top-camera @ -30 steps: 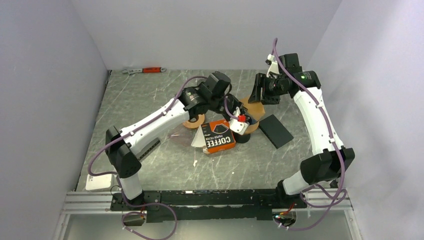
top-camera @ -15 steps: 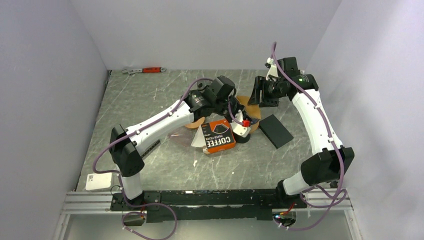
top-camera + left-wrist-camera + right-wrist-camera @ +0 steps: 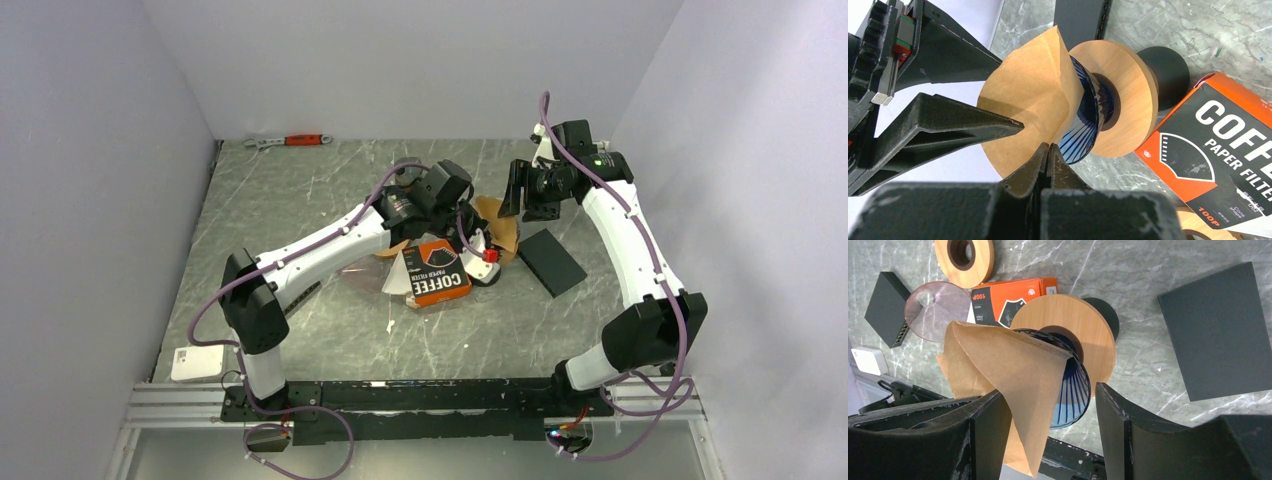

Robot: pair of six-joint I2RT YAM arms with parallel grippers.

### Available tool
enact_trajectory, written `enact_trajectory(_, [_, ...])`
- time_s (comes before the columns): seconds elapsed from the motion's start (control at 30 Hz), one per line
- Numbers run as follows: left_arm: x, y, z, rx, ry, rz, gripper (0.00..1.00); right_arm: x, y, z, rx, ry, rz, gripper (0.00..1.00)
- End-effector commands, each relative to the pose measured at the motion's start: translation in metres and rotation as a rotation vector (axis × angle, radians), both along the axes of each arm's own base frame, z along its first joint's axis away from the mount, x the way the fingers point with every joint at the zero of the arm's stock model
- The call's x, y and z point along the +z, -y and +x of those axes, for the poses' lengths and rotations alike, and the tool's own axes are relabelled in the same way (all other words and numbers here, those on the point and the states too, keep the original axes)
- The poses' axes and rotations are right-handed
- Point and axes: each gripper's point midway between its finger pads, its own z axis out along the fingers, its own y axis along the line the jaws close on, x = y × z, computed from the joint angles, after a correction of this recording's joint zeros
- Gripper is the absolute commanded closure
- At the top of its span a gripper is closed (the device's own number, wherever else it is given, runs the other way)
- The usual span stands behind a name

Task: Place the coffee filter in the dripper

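Your left claw is shut tight on the filter's edge. Only its own camera shows that pinch. The right camera shows the filter leaning, point at the blue dripper's mouth, wide end toward you. Beyond, your right claw is open, holding nothing.

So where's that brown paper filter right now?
Near the middle of the table in the overhead view, the paper filter sits at the mouth of the blue dripper, just behind the orange box.
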Motion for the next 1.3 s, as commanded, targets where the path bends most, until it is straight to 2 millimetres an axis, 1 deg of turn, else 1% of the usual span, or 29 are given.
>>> enact_trajectory(0.0, [0.002, 0.005, -0.006, -0.036, 0.001, -0.002, 1.0, -0.004, 0.005, -0.002, -0.005, -0.005, -0.024, 0.36])
enact_trajectory(0.2, [-0.002, 0.002, -0.009, -0.04, -0.024, 0.022, 1.0, -0.025, 0.014, -0.006, -0.019, -0.055, -0.073, 0.36])
enact_trajectory(0.37, [-0.005, 0.0, -0.009, -0.035, -0.022, 0.027, 1.0, -0.029, 0.01, -0.004, -0.004, -0.063, -0.057, 0.36])
enact_trajectory(0.47, [-0.005, 0.001, -0.009, -0.027, -0.025, 0.021, 0.95, -0.033, 0.008, -0.004, 0.002, -0.071, -0.046, 0.36])
enact_trajectory(0.53, [-0.005, 0.001, -0.007, -0.02, -0.025, 0.018, 0.88, -0.036, 0.007, -0.005, 0.004, -0.08, -0.041, 0.36])
enact_trajectory(0.6, [-0.006, 0.002, -0.007, -0.022, -0.022, 0.019, 0.84, -0.039, 0.005, -0.005, 0.007, -0.086, -0.035, 0.36])
enact_trajectory(0.7, [-0.006, 0.003, -0.006, -0.023, -0.021, 0.015, 0.7, -0.043, 0.005, -0.005, 0.01, -0.104, -0.04, 0.36])
enact_trajectory(0.83, [-0.003, 0.005, -0.004, -0.015, -0.014, -0.001, 0.57, -0.047, 0.005, -0.004, 0.013, -0.114, -0.037, 0.36])
enact_trajectory(0.87, [-0.003, 0.006, -0.003, -0.009, -0.012, -0.007, 0.52, -0.048, 0.004, -0.004, 0.014, -0.116, -0.031, 0.36])
enact_trajectory(0.97, [0.004, 0.008, 0.001, 0.019, -0.011, -0.04, 0.45, -0.047, 0.0, -0.004, 0.025, -0.118, -0.007, 0.36])
enact_trajectory(1.03, [0.011, 0.01, 0.004, 0.046, -0.017, -0.077, 0.39, -0.047, -0.003, -0.004, 0.034, -0.117, 0.008, 0.36])
enact_trajectory(1.17, [0.036, 0.016, 0.003, 0.089, -0.045, -0.209, 0.28, -0.041, -0.006, -0.003, 0.045, -0.105, 0.024, 0.36])
enact_trajectory(1.27, [0.057, 0.012, -0.001, 0.133, -0.084, -0.312, 0.12, -0.036, -0.005, -0.004, 0.047, -0.102, 0.021, 0.36])
